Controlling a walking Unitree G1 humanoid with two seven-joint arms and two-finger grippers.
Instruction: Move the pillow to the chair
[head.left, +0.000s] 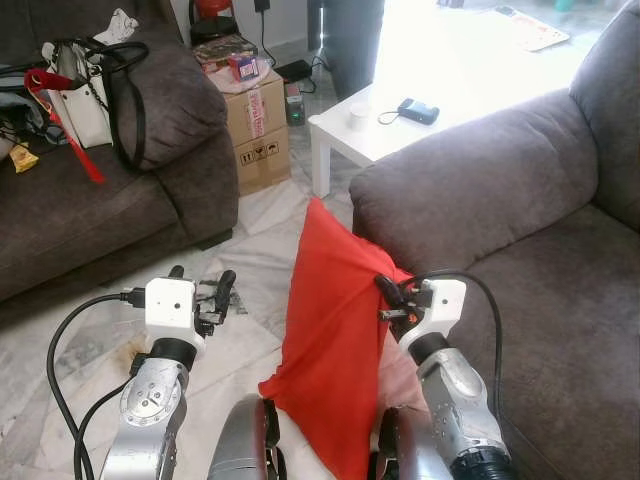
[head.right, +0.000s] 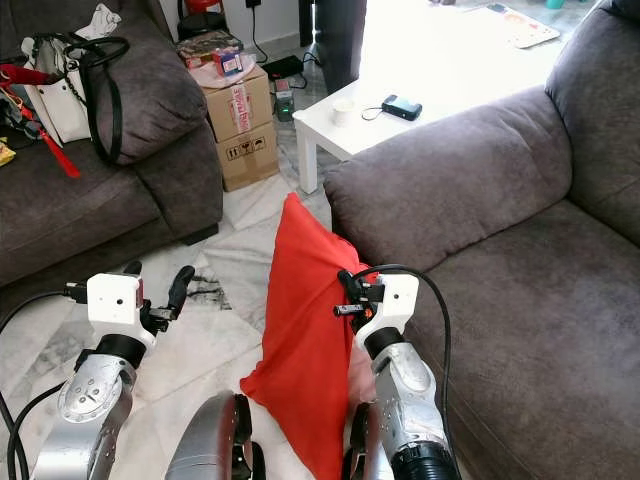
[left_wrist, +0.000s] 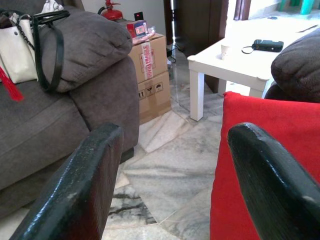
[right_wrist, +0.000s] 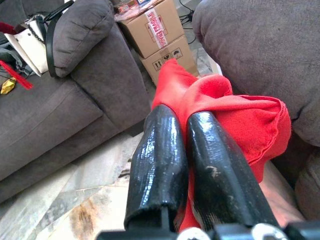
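Observation:
A red pillow (head.left: 330, 340) hangs upright in front of me, beside the arm of a grey armchair (head.left: 470, 190) on my right. My right gripper (head.left: 385, 290) is shut on the pillow's edge; in the right wrist view its two black fingers (right_wrist: 160, 160) pinch bunched red fabric (right_wrist: 240, 120). My left gripper (head.left: 203, 285) is held up to the left of the pillow, open, with nothing between its fingers (left_wrist: 75, 190). The pillow's side (left_wrist: 270, 125) is close to it.
A dark grey sofa (head.left: 110, 200) with a white handbag (head.left: 80, 95) stands on my left. Cardboard boxes (head.left: 258, 125) and a white low table (head.left: 400, 120) are ahead. The marble floor (head.left: 250, 260) runs between the sofa and the armchair.

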